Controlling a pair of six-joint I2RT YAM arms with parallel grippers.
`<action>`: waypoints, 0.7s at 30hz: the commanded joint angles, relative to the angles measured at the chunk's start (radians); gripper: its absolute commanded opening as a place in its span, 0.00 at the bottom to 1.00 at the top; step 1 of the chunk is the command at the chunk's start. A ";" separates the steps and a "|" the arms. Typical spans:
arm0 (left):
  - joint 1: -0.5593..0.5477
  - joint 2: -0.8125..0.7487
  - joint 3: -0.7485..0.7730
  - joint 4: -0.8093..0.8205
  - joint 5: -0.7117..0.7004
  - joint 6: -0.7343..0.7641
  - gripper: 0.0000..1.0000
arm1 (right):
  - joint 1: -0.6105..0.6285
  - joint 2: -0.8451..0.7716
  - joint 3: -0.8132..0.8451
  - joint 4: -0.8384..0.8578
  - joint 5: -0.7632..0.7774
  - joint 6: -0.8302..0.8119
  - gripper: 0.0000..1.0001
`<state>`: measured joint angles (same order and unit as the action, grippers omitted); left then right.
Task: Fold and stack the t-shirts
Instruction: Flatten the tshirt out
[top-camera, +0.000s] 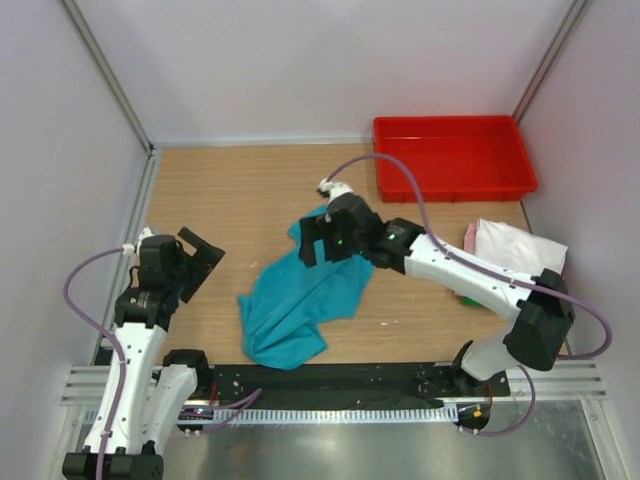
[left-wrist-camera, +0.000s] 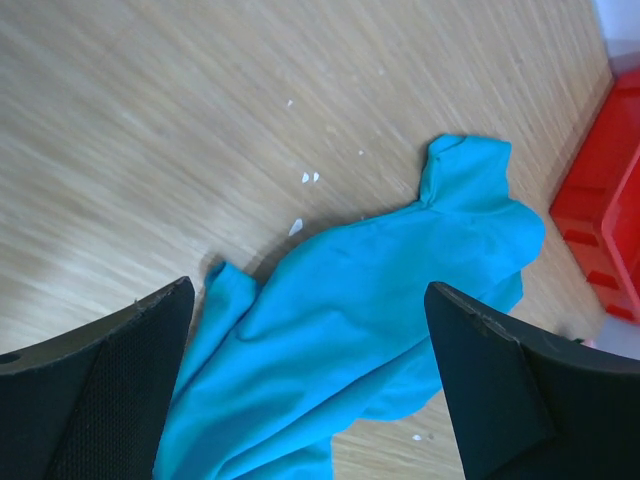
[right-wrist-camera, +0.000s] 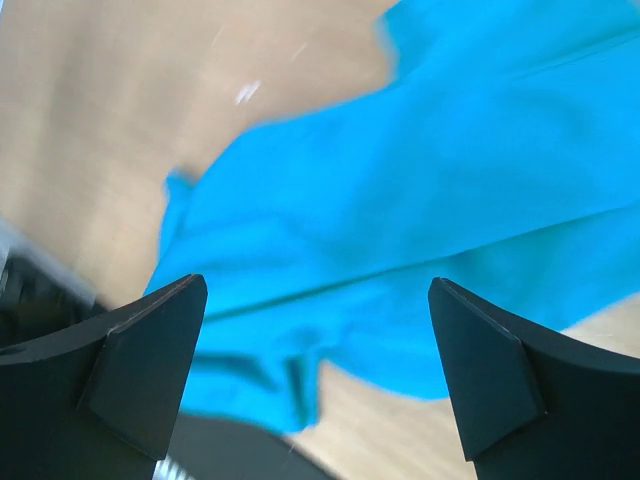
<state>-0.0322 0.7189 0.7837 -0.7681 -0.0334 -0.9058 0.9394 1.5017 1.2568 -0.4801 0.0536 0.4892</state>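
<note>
Teal t-shirt (top-camera: 298, 298) lies crumpled and unfolded on the wood surface (top-camera: 230, 190), approx. mid-table. It runs diag. from upper right to lower left, w/ its lower end near the black rail (top-camera: 350, 375) at the front edge.

R jaws are spread wide w/ nothing between them, poised over the shirt's upper end. R wrist view is blurred, so can't tell if the R fingers (right-wrist-camera: 140, 370) touch the cloth.

L jaws are also wide apart and empty, off to the left of the shirt and not touching it. In the L wrist view the L fingers (left-wrist-camera: 100, 390) frame the teal cloth, bare wood beyond.

Folded shirts sit at the right edge beside the R arm (top-camera: 470, 275): white shirt (top-camera: 515, 245) on top, pink shirt (top-camera: 470, 238) showing only an edge at its left, and a bit of green shirt (top-camera: 466, 297) just below the arm. Red tray (top-camera: 450, 123) is at the back right corner, apart from the stack.
</note>
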 joint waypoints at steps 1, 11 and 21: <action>0.005 -0.022 -0.140 0.055 0.058 -0.194 0.97 | -0.089 -0.029 -0.016 0.041 0.118 -0.044 1.00; 0.003 -0.042 -0.337 0.185 0.098 -0.298 0.84 | -0.194 0.247 0.154 0.075 0.172 -0.075 1.00; -0.012 -0.004 -0.411 0.265 0.133 -0.269 0.76 | -0.228 0.408 0.326 0.048 0.167 -0.058 1.00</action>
<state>-0.0372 0.7090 0.3771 -0.5655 0.0818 -1.1915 0.7177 1.9072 1.5005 -0.4446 0.2115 0.4278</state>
